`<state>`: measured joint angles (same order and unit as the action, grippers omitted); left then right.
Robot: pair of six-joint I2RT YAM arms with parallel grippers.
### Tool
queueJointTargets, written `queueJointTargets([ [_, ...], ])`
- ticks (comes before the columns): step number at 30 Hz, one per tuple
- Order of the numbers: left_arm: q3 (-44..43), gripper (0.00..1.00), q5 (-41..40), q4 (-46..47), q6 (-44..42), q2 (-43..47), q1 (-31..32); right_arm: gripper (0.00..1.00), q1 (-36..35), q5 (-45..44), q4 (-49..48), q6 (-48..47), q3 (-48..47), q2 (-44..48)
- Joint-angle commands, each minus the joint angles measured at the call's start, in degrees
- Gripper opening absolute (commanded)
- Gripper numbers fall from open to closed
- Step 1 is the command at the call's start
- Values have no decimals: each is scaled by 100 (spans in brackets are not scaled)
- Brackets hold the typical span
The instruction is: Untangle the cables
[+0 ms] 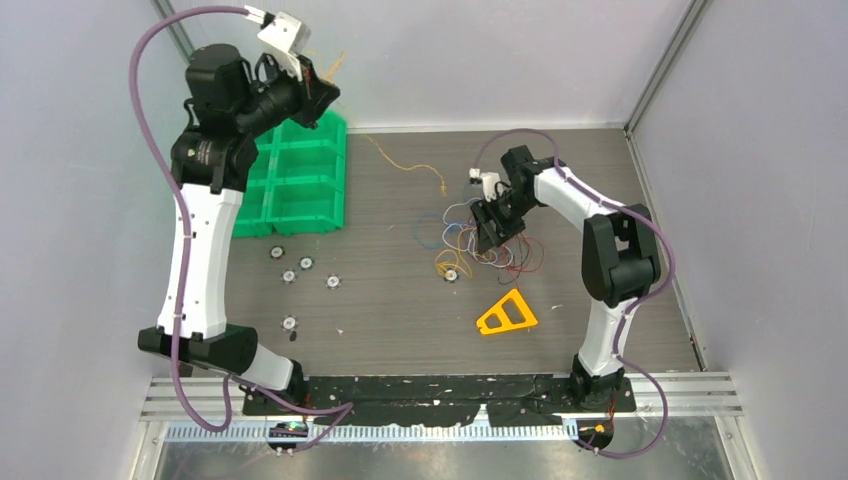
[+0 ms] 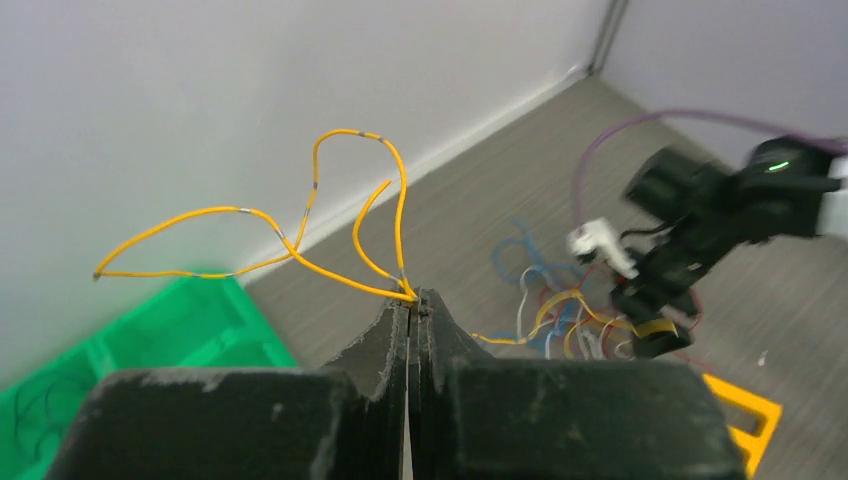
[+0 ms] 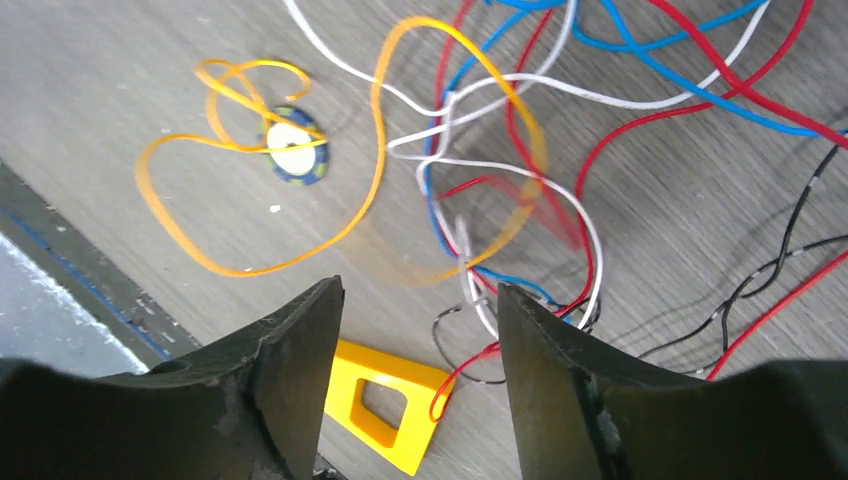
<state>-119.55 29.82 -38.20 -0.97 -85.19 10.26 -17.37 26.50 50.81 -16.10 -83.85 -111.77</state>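
As your left gripper [image 2: 412, 305] pinches a thin yellow wire [image 2: 350, 131] above the green plastic bin [image 1: 300, 190], your right gripper [image 3: 420, 290] gapes — right of that bin. Tangled multicoloured wires [image 1: 450, 232] lie beneath.

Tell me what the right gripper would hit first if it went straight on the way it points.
Most likely the tangled cables on the table: white, blue and red strands lie straight ahead of the right gripper, between its open jaws. Depth is hard to judge, but nothing else shows in between.

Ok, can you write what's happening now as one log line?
left gripper: shut on thin yellow wire, aloft | right gripper: open above tangled coloured wires
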Motion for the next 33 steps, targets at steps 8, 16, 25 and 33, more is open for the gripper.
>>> queueJointTargets([
  [8, 915, 0, -3439, -112, -764, -287, -814, 67, 75, 736, 468, -255, -455, 988],
  [16, 1213, 0, -4519, 261, -1224, -668, -1917, 68, 90, 756, 461, -297, -307, 1081],
  [25, 897, 0, -4721, 1218, -1759, -1345, -2627, 68, 93, 900, 366, -229, -128, 1059],
  [33, 986, 0, -3763, 1688, -1970, -1949, -2776, 68, 140, 883, 371, -268, -93, 988],
])
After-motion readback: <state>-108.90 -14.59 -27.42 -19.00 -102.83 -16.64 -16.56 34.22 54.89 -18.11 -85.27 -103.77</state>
